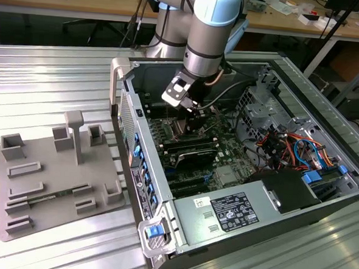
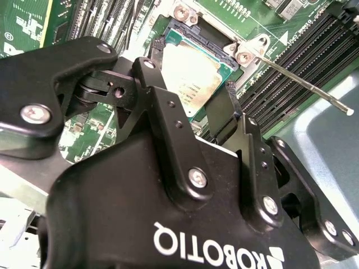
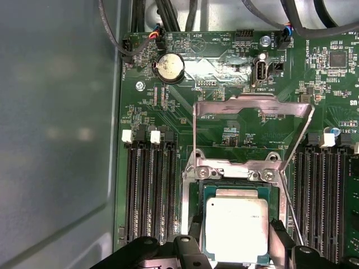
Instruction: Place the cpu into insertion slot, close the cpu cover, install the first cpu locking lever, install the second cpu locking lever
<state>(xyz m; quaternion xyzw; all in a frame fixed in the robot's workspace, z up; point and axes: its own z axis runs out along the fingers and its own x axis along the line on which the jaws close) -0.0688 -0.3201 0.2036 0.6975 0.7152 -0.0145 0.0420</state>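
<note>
at the exterior view's left a grey fixture plate [image 1: 55, 175] is seen on the table [image 1: 49, 71]; further right the hand [image 1: 192, 113] is found inside the open computer case [image 1: 223, 216]. in the first wrist view the cpu [image 3: 236, 228] is laid flat in the insertion slot [image 3: 235, 189] and appears to be clamped at two opposite edges by the fingers [image 3: 195, 227]. the cpu cover [image 3: 252, 105] is raised open. the chip is judged light, stiff and fragile, so only its edges should be gripped, and gently.
</note>
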